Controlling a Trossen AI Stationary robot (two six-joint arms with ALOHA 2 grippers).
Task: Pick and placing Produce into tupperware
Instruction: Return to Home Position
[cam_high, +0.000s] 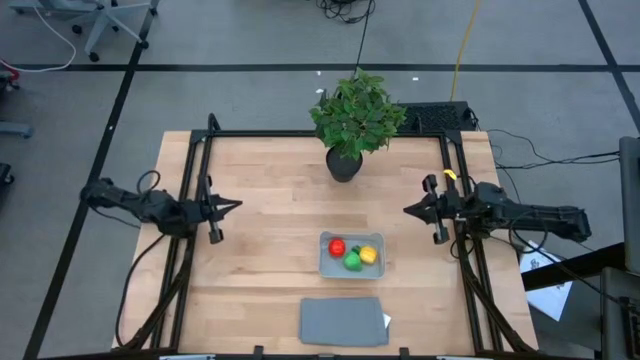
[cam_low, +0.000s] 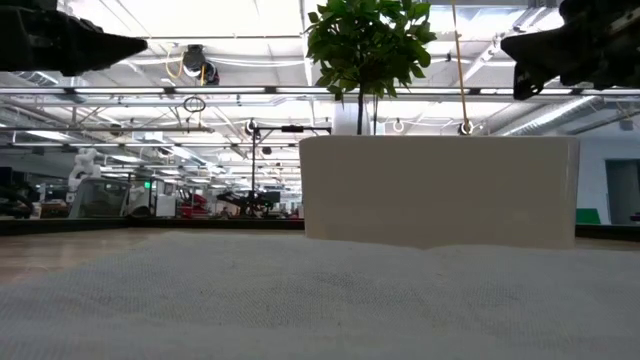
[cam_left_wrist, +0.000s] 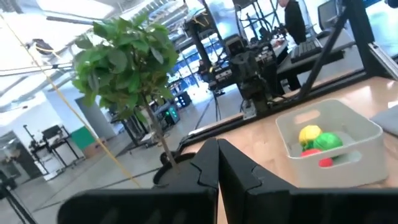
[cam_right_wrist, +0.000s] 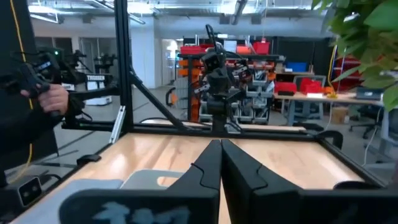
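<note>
There is print on the paper (cam_high: 548, 290) off the table's lower right corner in the high view, and it is too small to read.

At the left edge of the table (cam_high: 270, 240) the left arm lies stretched out high and level, pointing right toward the middle. The left gripper (cam_high: 238, 205) has its fingers pressed together to a narrow point, holding nothing. Its wrist view shows the two dark fingers (cam_left_wrist: 205, 165) meeting with no gap.

In the lower middle of the high view sits the tupperware (cam_high: 330, 267), just above the grey mat (cam_high: 343, 320) and apart from it. All the produce is inside: the red piece (cam_high: 337, 246) at upper left, the green piece (cam_high: 353, 261) below centre and the yellow piece (cam_high: 368, 255) to the right, bunched close together. The plant (cam_high: 357, 115) stands at upper centre, well apart from the container.

At the right edge the right arm mirrors the left, level and pointing left. The right gripper (cam_high: 406, 210) is likewise pinched together on nothing, its fingers (cam_right_wrist: 235, 168) touching in its wrist view.

From table height, the mat fills the foreground and the tupperware's pale wall hides the produce entirely. Both arms are cut off by the top corners of that view. In the right wrist view a person (cam_right_wrist: 28, 118) stands at the left edge, mostly out of frame.
</note>
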